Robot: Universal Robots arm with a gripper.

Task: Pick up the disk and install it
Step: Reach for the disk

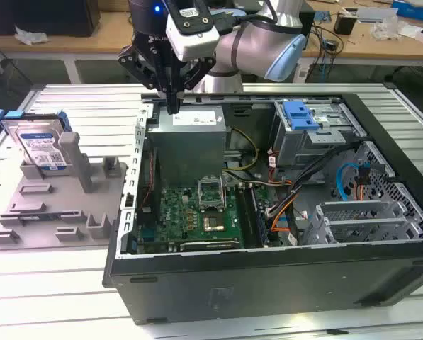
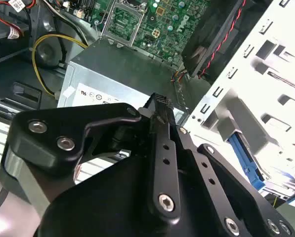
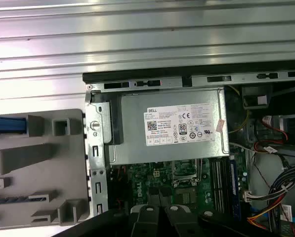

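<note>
The disk (image 1: 41,145), silver with a blue-and-white label and a blue rail, stands upright in a slot of the grey fixture plate (image 1: 62,212) at the exterior view's left. Its blue edge (image 3: 6,123) also shows in the first wrist view. My gripper (image 1: 172,105) hangs over the back left corner of the open computer case (image 1: 268,283), above the power supply (image 1: 186,138). It is well to the right of the disk and apart from it. Its black fingers (image 2: 159,148) are pressed together with nothing between them.
A blue ribbed bracket (image 1: 300,115) sits on the drive bay at the case's back right. The motherboard (image 1: 197,212), cables (image 1: 289,191) and a metal cage (image 1: 360,219) fill the case. The case and fixture rest on a slatted metal table (image 1: 55,297).
</note>
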